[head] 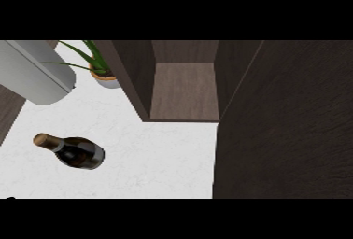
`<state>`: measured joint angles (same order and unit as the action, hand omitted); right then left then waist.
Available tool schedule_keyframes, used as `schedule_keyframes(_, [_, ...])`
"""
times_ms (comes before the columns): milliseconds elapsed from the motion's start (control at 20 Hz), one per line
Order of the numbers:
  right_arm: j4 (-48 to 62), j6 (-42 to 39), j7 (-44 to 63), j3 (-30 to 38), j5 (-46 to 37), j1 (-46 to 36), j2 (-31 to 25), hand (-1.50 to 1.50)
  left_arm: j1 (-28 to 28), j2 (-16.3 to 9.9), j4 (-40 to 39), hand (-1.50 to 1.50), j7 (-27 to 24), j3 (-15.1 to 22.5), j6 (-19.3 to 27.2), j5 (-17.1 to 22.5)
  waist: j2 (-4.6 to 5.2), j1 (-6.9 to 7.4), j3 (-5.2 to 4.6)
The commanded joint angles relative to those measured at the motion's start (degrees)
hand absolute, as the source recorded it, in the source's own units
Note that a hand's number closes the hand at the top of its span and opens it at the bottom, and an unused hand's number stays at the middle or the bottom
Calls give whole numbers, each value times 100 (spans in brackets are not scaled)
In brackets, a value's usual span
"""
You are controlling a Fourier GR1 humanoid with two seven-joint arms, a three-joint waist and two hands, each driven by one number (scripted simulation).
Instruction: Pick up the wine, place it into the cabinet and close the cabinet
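wine bottle (74, 151): there it is, operator, at the left of your view on the white counter (151, 158), standing with its tan-capped neck tipped toward the upper left and its dark body toward the lower right. nothing touches it.

where the bottle sits: out on open counter, well apart from the cabinet, below the grey appliance and the potted plant.

cabinet (183, 88): you're looking down into it at top centre, dark brown wood, its front open, a paler wooden floor panel showing inside between two dark side walls. the compartment holds nothing you can see.

cabinet door (286, 126): that big dark wood slab filling the right side of your view, swung open, its left edge running down from the cabinet's right wall to the bottom of the scene. it covers the counter on that side.

grey appliance (34, 72): rounded, light grey, top left corner, angled across the counter's edge.

potted plant (96, 65): long green leaves in a small tan pot, tucked between the grey appliance and the cabinet's left wall, just beside that wall.

left hand: not showing anywhere in your view, so you get no word on its fingers.

right hand: same story, out of view, fingers can't be told.

bottom left corner: a tiny dark speck at the edge of the counter, too small to say what it is.
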<state>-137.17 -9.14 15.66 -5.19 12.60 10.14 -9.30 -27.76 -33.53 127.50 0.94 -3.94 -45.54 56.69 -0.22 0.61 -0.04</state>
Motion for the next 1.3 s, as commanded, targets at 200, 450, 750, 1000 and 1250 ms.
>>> schedule_keyframes(200, [-729,161,889,37,239,-157,-86,-150,-588,-420,612,-150,372,-719,80,1244,7,-23,4])
schedule_keyframes(450, [-816,285,1096,242,415,-416,-97,-150,-622,-631,522,-150,625,-1251,349,1807,8,-43,5])
schedule_keyframes(750, [-1186,307,1211,142,428,-284,-76,-150,-115,-701,88,-150,843,-1578,553,2043,9,-123,5])
schedule_keyframes(1000, [-905,559,1463,-180,-54,-764,118,-150,-194,-648,-481,-150,1111,-2064,121,2372,4,-42,0])
schedule_keyframes(1250, [-866,464,1566,132,181,-835,-31,-150,825,-751,-885,-150,1313,-1914,707,2059,21,-127,4])
